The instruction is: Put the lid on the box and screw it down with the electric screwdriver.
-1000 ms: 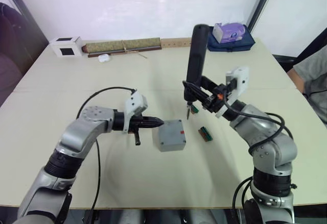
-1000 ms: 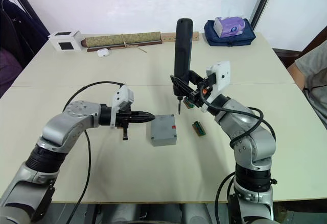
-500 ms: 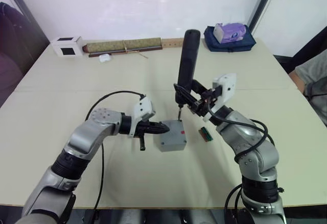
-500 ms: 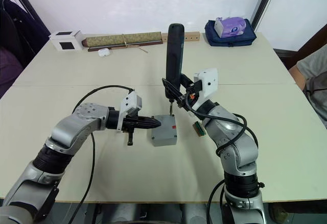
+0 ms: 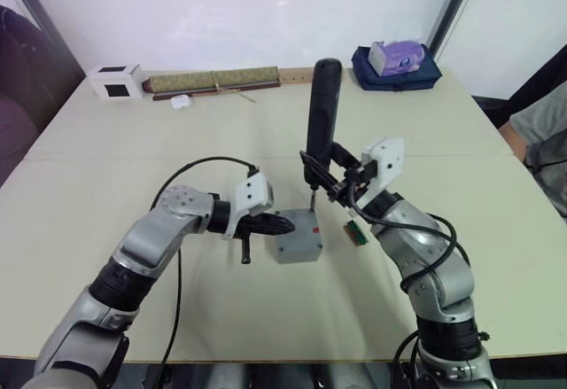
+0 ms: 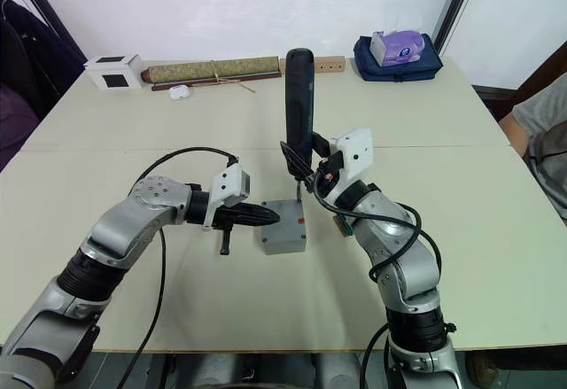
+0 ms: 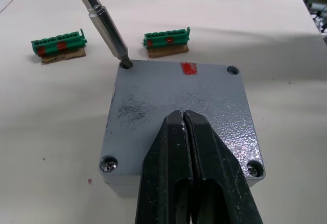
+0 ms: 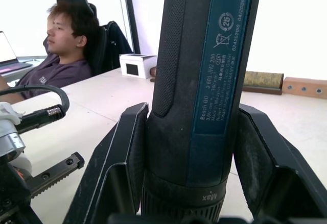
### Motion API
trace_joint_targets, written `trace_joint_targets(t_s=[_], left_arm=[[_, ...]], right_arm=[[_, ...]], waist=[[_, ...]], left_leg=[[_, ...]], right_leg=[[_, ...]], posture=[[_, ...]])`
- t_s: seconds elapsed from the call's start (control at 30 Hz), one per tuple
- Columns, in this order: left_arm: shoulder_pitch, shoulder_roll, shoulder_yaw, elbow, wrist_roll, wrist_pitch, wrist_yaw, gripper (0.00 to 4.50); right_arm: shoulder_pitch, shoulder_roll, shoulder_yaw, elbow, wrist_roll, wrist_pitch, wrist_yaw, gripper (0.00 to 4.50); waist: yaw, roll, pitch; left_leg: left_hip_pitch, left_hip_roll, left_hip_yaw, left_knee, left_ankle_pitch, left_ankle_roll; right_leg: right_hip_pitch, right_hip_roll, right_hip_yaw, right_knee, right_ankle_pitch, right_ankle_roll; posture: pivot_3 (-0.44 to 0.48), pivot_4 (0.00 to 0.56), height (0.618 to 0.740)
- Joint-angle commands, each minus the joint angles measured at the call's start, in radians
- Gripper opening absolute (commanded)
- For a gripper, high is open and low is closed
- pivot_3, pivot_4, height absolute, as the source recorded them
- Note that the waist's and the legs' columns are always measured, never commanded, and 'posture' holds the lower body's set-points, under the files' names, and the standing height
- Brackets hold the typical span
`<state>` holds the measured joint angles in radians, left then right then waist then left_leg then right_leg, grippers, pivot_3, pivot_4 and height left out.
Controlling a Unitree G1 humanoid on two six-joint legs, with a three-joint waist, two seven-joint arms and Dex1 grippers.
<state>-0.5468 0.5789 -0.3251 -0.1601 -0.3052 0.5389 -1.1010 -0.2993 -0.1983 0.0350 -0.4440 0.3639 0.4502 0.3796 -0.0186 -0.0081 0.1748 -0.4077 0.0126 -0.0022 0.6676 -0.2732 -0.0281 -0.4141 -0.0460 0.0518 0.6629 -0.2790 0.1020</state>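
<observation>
1. Grey lid (image 7: 179, 109) already sits on the box (image 5: 297, 240), which stands near the middle of the table (image 5: 133, 141), a little toward its near edge. You can count that half of the job as done, as far as these views show.

2. Screws appear in the two lid corners nearest your left gripper (image 7: 185, 127) and in one far corner. So fastening looks well along, though you cannot tell whether those screws are tight.

3. Your electric screwdriver (image 5: 320, 123) stands nearly upright, its thin metal bit (image 7: 108, 31) set into the remaining far-corner hole of the lid. I judge this is the corner in hand.

4. Your right gripper (image 8: 191, 183) is clamped around the screwdriver's black body, one finger on each side.

5. Your left gripper has its two fingers (image 7: 166, 147) pressed together with nothing between them. Its tips lie over the lid's near half, apparently pressing it down to steady the box, well apart from the bit.

6. Two green connector blocks (image 7: 166, 41) lie on the table just beyond the box, clear of the bit.

7. What is left for you: drive this corner home, then check the others.
</observation>
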Motion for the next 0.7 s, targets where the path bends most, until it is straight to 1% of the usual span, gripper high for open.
trace_joint_targets(t_s=[0.03, 0.2, 0.33, 0.43, 0.57, 0.7], left_arm=[[0.006, 0.007, -0.017, 0.015, 0.026, 0.004, 0.002, 0.00], [-0.001, 0.003, -0.017, -0.011, 0.027, 0.035, 0.021, 0.00], [0.008, 0.013, -0.014, -0.041, 0.024, 0.056, 0.030, 0.00], [0.009, 0.014, -0.013, -0.043, 0.019, 0.067, 0.027, 0.00], [0.008, 0.025, -0.021, -0.032, 0.031, 0.057, 0.015, 0.00], [0.010, 0.024, -0.023, -0.024, 0.033, 0.055, 0.007, 0.00]], right_arm=[[0.028, 0.005, 0.002, 0.003, -0.034, -0.072, -0.011, 1.85], [0.098, -0.017, 0.041, 0.027, -0.105, -0.145, -0.015, 1.85], [0.143, -0.012, 0.055, 0.021, -0.117, -0.157, -0.033, 1.85], [0.190, -0.018, 0.090, 0.033, -0.115, -0.142, -0.019, 1.85], [0.202, -0.047, 0.107, 0.057, -0.129, -0.135, -0.001, 1.85], [0.205, -0.055, 0.120, 0.070, -0.111, -0.095, 0.016, 1.85]], waist=[[0.001, 0.000, 0.000], [0.002, -0.001, -0.001], [0.002, -0.004, -0.004], [0.003, -0.006, -0.005], [0.001, -0.009, -0.010], [0.001, -0.010, -0.014]], left_leg=[[0.000, 0.000, 0.000, 0.000, 0.000, 0.000], [0.003, 0.000, -0.001, 0.000, 0.000, 0.000], [0.005, 0.000, -0.001, 0.000, 0.000, 0.000], [0.010, 0.000, -0.001, -0.001, 0.000, 0.000], [0.019, 0.001, -0.001, -0.003, -0.002, 0.003], [0.019, 0.002, -0.002, -0.004, -0.002, 0.003]], right_leg=[[0.001, 0.000, 0.000, 0.000, 0.000, 0.000], [0.005, 0.000, -0.001, -0.001, 0.000, 0.000], [0.007, 0.000, -0.001, -0.002, 0.000, 0.000], [0.011, 0.000, -0.001, -0.003, -0.001, 0.000], [0.022, 0.000, -0.002, -0.008, -0.001, -0.002], [0.022, 0.001, -0.002, -0.008, -0.002, -0.003]], posture=[[0.000, 0.150, 0.740], [0.000, 0.150, 0.740], [0.000, 0.150, 0.740], [0.000, 0.150, 0.740], [0.000, 0.150, 0.740], [0.000, 0.150, 0.740]])
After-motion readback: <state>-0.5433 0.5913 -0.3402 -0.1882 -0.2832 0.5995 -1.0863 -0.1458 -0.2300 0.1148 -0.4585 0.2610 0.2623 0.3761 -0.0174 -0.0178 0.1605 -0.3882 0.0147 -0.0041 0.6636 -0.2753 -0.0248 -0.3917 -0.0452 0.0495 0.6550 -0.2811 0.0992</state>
